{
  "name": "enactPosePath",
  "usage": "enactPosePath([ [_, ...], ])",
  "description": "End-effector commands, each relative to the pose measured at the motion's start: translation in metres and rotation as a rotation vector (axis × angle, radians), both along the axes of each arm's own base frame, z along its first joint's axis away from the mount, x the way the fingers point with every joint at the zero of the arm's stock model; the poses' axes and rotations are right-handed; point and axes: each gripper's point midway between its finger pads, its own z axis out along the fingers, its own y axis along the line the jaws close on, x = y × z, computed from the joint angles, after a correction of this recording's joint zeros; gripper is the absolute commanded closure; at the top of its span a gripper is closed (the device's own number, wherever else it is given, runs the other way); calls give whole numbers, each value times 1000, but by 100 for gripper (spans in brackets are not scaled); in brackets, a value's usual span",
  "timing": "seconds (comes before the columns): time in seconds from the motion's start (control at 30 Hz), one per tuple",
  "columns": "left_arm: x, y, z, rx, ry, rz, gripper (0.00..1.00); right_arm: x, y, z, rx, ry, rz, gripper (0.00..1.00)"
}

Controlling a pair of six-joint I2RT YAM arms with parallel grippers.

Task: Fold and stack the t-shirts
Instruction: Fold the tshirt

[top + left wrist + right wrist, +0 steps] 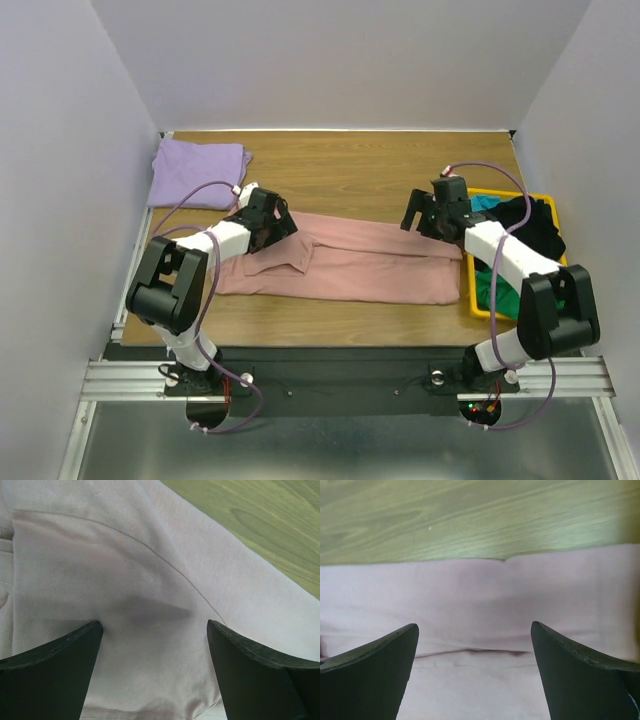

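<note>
A dusty pink t-shirt [370, 265] lies folded lengthwise into a long band across the table's middle. My left gripper [283, 226] hovers open over its left end near a sleeve; the pink cloth [150, 580] fills the left wrist view between the spread fingers. My right gripper [422, 222] hovers open over the band's right far edge; the right wrist view shows a fold line in the pink cloth [480, 630]. A folded lavender t-shirt [195, 172] lies at the far left corner. Black [530, 225], teal [487, 203] and green [497, 290] shirts sit in a yellow bin.
The yellow bin [468, 290] stands at the table's right edge, close to my right arm. White walls enclose the wooden table [370, 170] on three sides. Bare wood shows behind the pink shirt.
</note>
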Motion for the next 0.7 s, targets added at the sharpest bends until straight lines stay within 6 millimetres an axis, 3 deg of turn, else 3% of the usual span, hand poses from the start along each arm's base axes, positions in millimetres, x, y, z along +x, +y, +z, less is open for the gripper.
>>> enactPosePath([
  [0.0,-17,-21,-32,3,140,-97,2,10,30,-18,67,17,121,0],
  [0.07,-11,-33,-29,-16,135,-127,2,10,32,-34,69,56,113,0],
  [0.2,25,-56,-24,4,107,-186,2,-6,34,-57,89,128,78,0],
  [0.23,42,-63,-23,7,93,-186,2,-20,31,-70,88,165,68,0],
  [0.27,38,-62,-25,14,108,-198,2,-27,30,-74,94,178,60,0],
  [0.33,62,-76,-24,24,95,-233,2,-46,38,-73,147,194,53,0],
  [0.37,81,-88,-21,18,78,-255,2,-65,42,-76,163,210,70,0],
  [0.43,99,-96,-16,25,77,-261,2,-81,52,-75,205,219,72,0],
  [0.47,120,-106,-8,28,58,-275,2,-104,61,-84,217,258,107,0],
  [0.53,145,-116,3,29,21,-273,2,-124,79,-77,279,263,145,0],
  [0.57,173,-129,13,24,-39,-299,1,-134,87,-78,286,273,174,0],
  [0.6,184,-134,16,25,-56,-308,1,-156,99,-83,285,304,232,0],
  [0.63,192,-148,19,-15,-73,-353,1,-164,107,-80,321,309,232,0],
  [0.67,213,-161,23,-42,-116,-360,1,-182,122,-81,338,332,294,0],
])
